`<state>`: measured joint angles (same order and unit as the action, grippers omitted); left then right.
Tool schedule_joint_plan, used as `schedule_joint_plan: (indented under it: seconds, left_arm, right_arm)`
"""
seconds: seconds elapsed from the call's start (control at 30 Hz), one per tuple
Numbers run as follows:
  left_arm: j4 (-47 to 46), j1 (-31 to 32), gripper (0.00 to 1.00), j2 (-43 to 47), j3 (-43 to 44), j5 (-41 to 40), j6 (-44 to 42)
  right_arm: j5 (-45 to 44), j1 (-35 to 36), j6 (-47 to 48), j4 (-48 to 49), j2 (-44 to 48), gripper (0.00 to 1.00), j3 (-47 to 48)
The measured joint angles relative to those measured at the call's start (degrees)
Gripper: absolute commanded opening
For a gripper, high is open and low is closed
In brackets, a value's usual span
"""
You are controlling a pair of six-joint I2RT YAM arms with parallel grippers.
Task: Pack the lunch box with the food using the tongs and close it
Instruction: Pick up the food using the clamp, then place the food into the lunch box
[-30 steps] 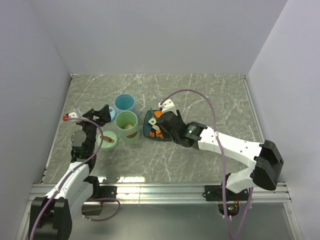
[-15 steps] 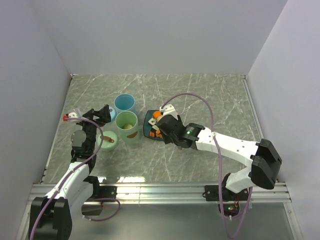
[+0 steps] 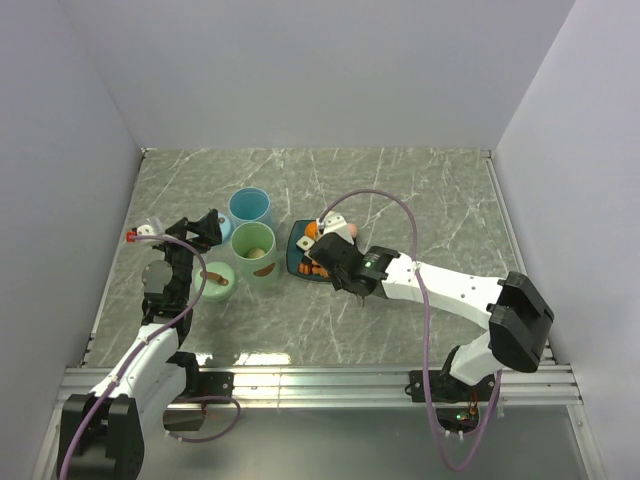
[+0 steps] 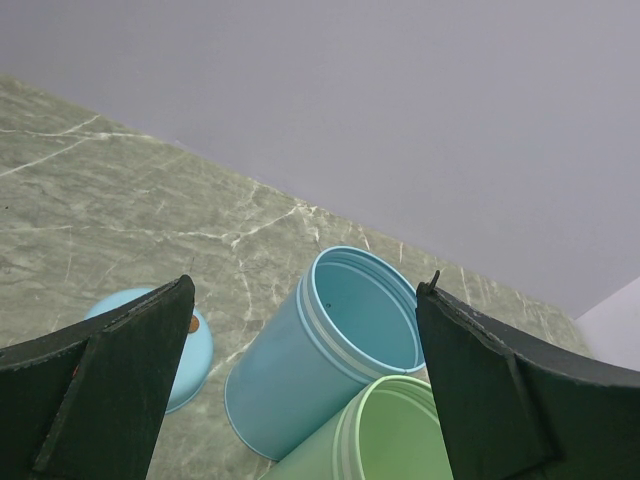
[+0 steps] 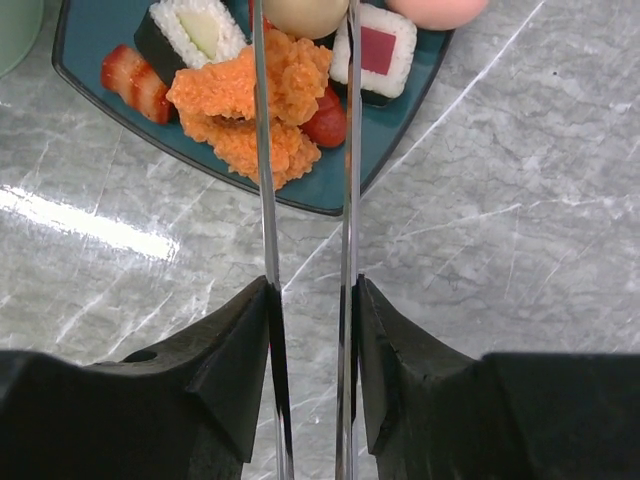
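Clasping tongs point(image 5: 350, 200) above food point(image 5: 235, 95), right gripper point(image 5: 310, 300).

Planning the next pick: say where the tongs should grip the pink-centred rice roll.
Probably across the rice roll's flat left and right sides, coming from the plate's near corner, where the tongs point: those sides run roughly parallel to their arms.
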<state>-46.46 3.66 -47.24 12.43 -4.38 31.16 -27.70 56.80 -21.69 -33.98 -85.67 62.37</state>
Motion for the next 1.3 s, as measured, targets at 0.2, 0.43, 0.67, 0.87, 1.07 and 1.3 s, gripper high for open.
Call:
schedule_joint_plan:
  seconds: [0.2,0.43,0.67,0.87,1.07,1.3]
  left_arm:
    - [0.02,0.00,0.99,0.00,0.00,0.02,0.00]
    - [0.00,0.00,0.99,0.00,0.00,0.02,0.00]
    - [-0.02,0.00,0.99,-0.13,0.00,0.02,0.00]
    - [0.00,0.00,0.99,-0.28,0.00,0.02,0.00]
    - [0.00,0.00,0.99,-0.28,0.00,0.02,0.02]
    - [0.00,0.00,0.99,-0.28,0.00,0.02,0.00]
  right_arm:
    - [-1.01,0.00,0.15,-1.09,0.00,0.40,1.70]
    - [-3.26,0.24,1.62,-1.92,0.02,0.40,6.38]
    - [-4.02,1.01,4.04,-1.68,0.02,0.40,9.57]
    - [-2.64,2.54,7.89,1.16,0.15,0.40,12.72]
    - [0.15,3.08,11.69,6.12,0.13,0.41,15.89]
    - [3.89,3.08,15.08,9.90,-3.45,0.41,22.23]
